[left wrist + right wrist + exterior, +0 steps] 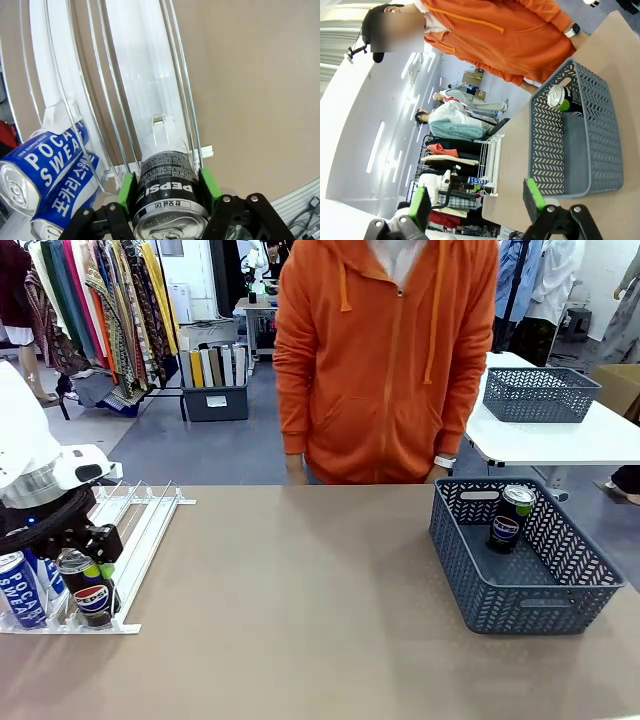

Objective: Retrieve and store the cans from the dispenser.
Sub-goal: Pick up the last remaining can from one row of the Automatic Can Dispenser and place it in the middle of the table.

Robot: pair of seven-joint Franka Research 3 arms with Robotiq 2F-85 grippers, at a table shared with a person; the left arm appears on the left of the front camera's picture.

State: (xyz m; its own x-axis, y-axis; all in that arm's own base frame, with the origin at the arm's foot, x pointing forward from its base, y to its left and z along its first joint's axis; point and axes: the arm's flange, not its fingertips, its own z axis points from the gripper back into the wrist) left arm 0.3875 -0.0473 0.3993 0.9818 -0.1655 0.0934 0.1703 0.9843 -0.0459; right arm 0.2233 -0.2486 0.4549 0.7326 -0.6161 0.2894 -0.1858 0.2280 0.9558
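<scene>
Left wrist view: Pepsi can (pixel 167 187) between left jaws, pads (pixel 126 192) touching sides.

Broad bare tabletop (pixel 300 600) lies open between the dispenser (pixel 145 525) and the basket (pixel 480 575); a person (pixel 385 370) stands close at its far edge.

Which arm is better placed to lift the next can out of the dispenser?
Left. The left gripper clamps the Pepsi can at the dispenser's near end; the right gripper is open, over on the basket's side.

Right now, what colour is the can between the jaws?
Black can, best in left wrist view.
</scene>
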